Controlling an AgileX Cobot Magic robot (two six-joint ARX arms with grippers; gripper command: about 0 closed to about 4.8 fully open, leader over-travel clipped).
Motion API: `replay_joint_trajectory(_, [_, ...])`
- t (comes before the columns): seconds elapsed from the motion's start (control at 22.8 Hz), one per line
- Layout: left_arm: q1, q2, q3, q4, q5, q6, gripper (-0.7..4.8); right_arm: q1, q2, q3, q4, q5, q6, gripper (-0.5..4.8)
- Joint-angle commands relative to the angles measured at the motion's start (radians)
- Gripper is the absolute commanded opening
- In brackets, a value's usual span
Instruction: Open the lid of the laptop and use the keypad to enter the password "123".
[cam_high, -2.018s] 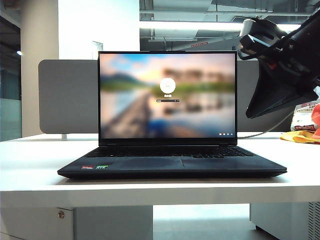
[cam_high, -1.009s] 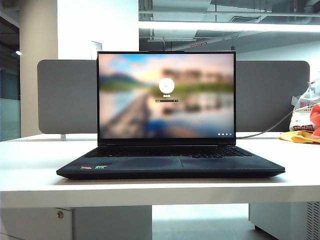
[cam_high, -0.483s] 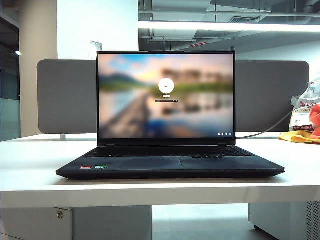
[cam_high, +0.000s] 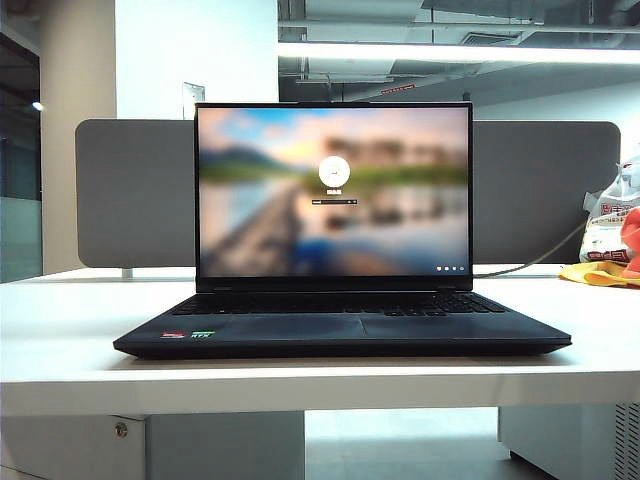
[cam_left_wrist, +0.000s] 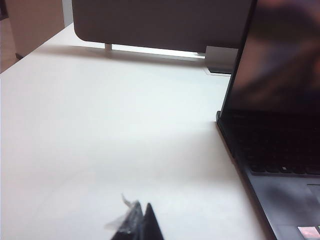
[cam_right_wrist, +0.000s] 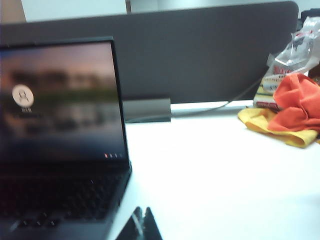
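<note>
The laptop (cam_high: 342, 320) sits mid-table with its lid (cam_high: 334, 190) upright, login screen lit. The left gripper (cam_left_wrist: 141, 222) rests closed, low at the laptop's left; the right gripper (cam_right_wrist: 141, 225), pinched together and empty, sits at its right.

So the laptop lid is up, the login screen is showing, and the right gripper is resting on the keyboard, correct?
Not quite. The lid of the laptop is up with the login screen showing, but the right gripper is not on the keyboard: the right wrist view shows it shut, over the bare white table beside the laptop's edge. In the exterior view no arm is at the laptop.
</note>
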Motion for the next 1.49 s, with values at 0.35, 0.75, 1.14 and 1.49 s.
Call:
replay_joint_trajectory(0.35, [0.001,0.0,0.0,0.012,0.0,-0.002,-0.04,0.0,-0.008,-0.015,-0.103,0.002,-0.074,-0.01])
replay_joint_trajectory(0.75, [0.001,0.0,0.0,0.012,0.0,-0.003,-0.04,0.002,-0.008,-0.015,-0.202,0.089,-0.085,-0.01])
replay_joint_trajectory(1.14, [0.001,0.0,0.0,0.012,0.0,-0.003,-0.03,0.003,-0.008,-0.015,-0.208,0.089,-0.09,-0.01])
replay_joint_trajectory(1.49, [0.001,0.0,0.0,0.012,0.0,-0.003,-0.03,0.002,-0.008,-0.015,-0.211,0.082,-0.092,-0.01])
